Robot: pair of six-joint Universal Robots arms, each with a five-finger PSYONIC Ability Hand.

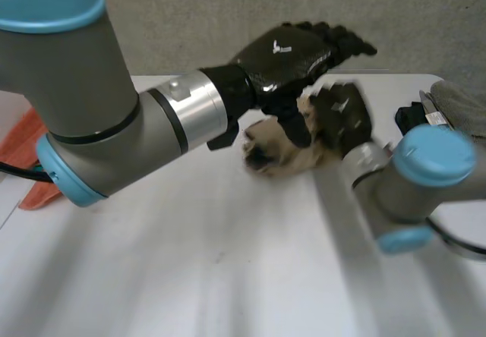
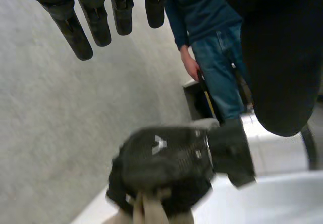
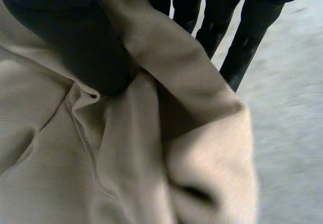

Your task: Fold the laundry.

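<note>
right hand (image 1: 345, 117) pinches beige cloth (image 1: 269, 152); left hand (image 1: 292, 56) above, uncurled

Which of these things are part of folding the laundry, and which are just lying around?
For the job: beige cloth, bunched in the right hand; left hand, open, close by; grey cloth, black object beside it.
Lying about: orange cloth, person standing beyond the table.

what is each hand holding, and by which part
The right hand pinches the beige cloth by a bunched fold between thumb and fingers; edge or middle cannot be told. The left hand is open, holding nothing.
</note>
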